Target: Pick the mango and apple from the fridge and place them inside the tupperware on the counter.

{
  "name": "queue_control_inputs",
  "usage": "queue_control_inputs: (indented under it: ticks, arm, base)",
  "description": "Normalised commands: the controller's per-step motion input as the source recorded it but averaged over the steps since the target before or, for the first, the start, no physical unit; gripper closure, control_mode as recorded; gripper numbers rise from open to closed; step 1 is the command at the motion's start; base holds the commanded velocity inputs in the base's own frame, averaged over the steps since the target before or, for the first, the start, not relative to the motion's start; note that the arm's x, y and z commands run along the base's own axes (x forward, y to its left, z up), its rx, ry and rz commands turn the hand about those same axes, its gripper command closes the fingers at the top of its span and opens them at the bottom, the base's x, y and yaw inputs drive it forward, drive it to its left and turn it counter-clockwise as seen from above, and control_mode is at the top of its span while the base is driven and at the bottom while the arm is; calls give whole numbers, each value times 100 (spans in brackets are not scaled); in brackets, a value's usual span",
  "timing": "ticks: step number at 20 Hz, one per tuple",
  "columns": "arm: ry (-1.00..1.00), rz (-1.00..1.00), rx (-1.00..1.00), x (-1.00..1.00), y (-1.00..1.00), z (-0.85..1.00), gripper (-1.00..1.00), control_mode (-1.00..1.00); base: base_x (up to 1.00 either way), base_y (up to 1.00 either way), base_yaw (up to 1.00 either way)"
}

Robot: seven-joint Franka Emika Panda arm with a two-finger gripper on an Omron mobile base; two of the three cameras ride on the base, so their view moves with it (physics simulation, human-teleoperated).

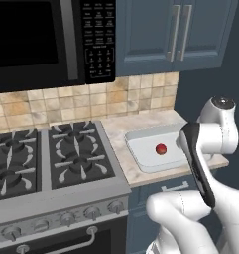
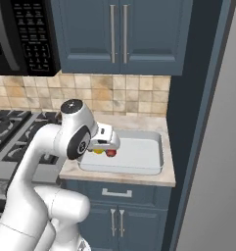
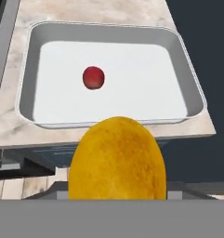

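My gripper (image 2: pixel 104 146) is shut on the mango (image 3: pixel 117 160), a yellow-orange oval that bulks large at the bottom of the hand view and hides the fingertips. Only a yellow sliver of the mango (image 2: pixel 98 151) peeks out under the hand in the right base view. The hand hovers at the front left edge of the tupperware (image 3: pixel 192 83), a shallow pale tray on the counter (image 1: pixel 118 130). Inside the tray lies the small red apple (image 3: pixel 93 77), left of its middle, also visible as the apple (image 1: pixel 160 148). The fridge's grey face (image 2: pixel 217 162) stands at the right.
A gas stove (image 1: pixel 41 154) lies left of the counter, with a black microwave (image 1: pixel 36 39) above it. Dark blue upper cabinets (image 2: pixel 119 34) hang over the tray and lower cabinet doors (image 2: pixel 117 220) sit beneath. My white arm (image 1: pixel 210 149) partly covers the tray's right side.
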Motion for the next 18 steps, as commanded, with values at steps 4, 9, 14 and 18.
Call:
queue_control_inputs:
  ticks: [4, 9, 14, 18]
  arm:
    - [7, -1, 0, 93, -33, -23, 100, -100]
    - [4, 0, 0, 76, -44, -26, 100, -100]
    - [5, 0, 0, 51, -35, -43, 100, -100]
    - [7, 0, 0, 48, -11, -55, 100, -100]
  base:
    - [0, 0, 0]
    - [0, 0, 0]
    - [0, 0, 0]
    - [0, 0, 0]
